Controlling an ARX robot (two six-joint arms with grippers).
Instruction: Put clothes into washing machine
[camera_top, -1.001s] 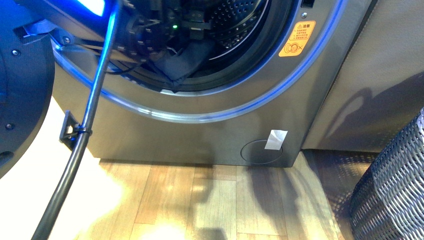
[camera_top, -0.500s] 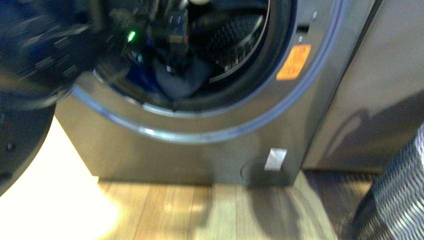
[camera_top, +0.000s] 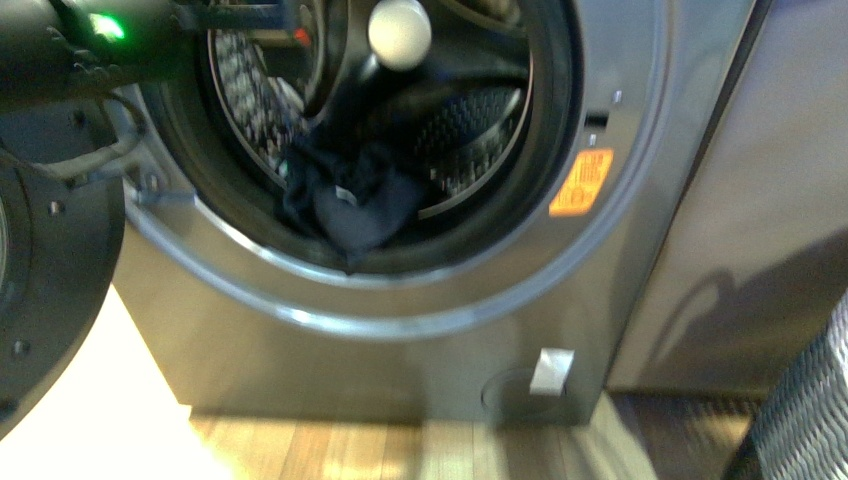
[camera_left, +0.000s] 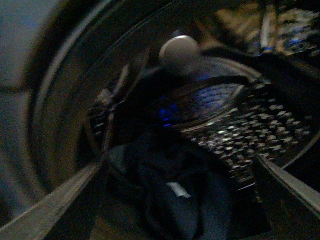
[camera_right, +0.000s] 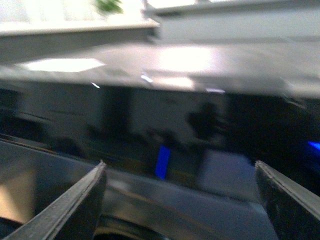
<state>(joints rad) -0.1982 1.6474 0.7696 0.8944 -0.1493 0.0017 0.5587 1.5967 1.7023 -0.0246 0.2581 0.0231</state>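
The washing machine (camera_top: 420, 300) is silver-grey, with its porthole open and a perforated drum (camera_top: 470, 130). The dark navy clothes (camera_top: 350, 205) lie crumpled at the drum's lower front, with one corner hanging over the dark gasket. In the left wrist view my left gripper (camera_left: 180, 161) is open and empty. It hangs just above the clothes (camera_left: 170, 195), which show a small white tag, and does not touch them. My left arm (camera_top: 60, 45) shows at the upper left with a green light. My right gripper (camera_right: 180, 165) is open and empty over a blurred grey surface.
A white round cap sits at the centre of the drum's back wall. The open door (camera_top: 50, 280) stands at the left. An orange sticker (camera_top: 582, 183) is on the front panel. A grey cabinet (camera_top: 740, 200) and a dark wicker basket (camera_top: 800, 420) stand to the right.
My left arm has pulled back out of the drum mouth, up and to the left. The clothes it was over stay in the drum's front. The machine sits lower in the front view.
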